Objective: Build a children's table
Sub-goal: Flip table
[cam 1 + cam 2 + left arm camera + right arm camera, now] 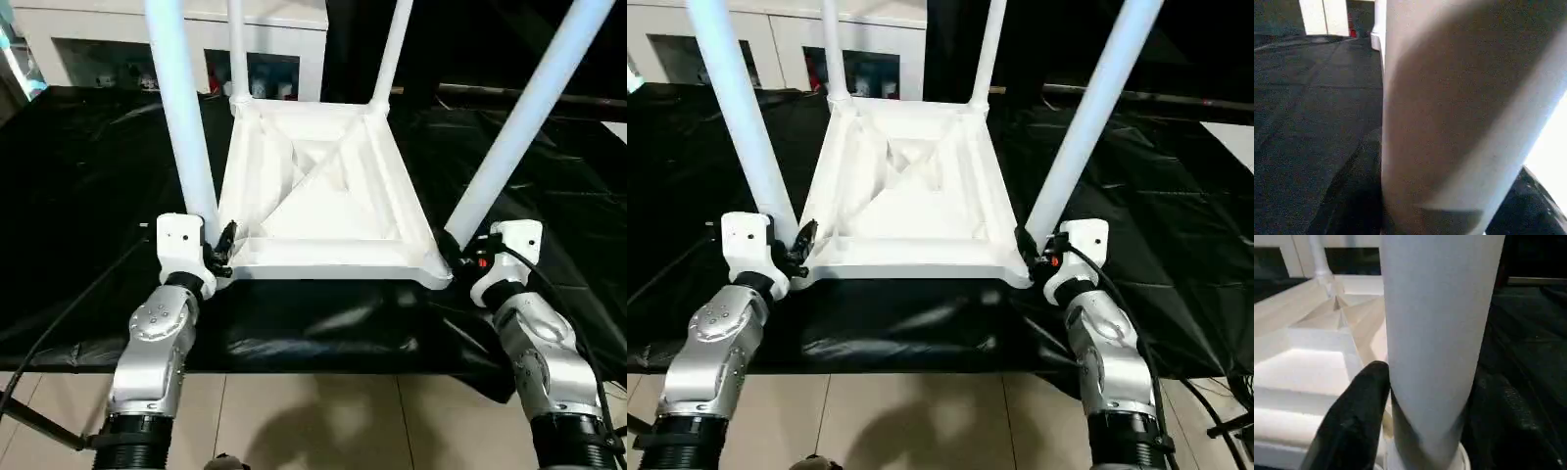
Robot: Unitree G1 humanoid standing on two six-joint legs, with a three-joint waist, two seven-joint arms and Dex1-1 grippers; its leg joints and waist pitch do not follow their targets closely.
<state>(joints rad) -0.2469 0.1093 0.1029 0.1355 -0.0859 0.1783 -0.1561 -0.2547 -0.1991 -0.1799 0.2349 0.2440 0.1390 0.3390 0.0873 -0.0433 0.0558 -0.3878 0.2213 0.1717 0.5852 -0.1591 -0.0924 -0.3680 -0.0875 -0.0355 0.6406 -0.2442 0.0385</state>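
The white tabletop (pixel 294 257) lies upside down on the black-covered table, ribbed underside up. Four white legs stand upright in its corner sockets: near left leg (pixel 186 117), near right leg (pixel 519 127), far left leg (pixel 235 49) and far right leg (pixel 392 49). My left gripper (pixel 217 250) is shut on the base of the near left leg, which looms close in the left wrist view (pixel 1449 117). My right gripper (pixel 458 253) sits at the base of the near right leg (pixel 1435 333), right beside the corner socket.
A black cloth (pixel 88 176) covers the work table, with its front edge just ahead of my forearms. A white glass-door cabinet (pixel 98 49) stands behind at the far left. Light floor tiles (pixel 313 421) lie below the table edge.
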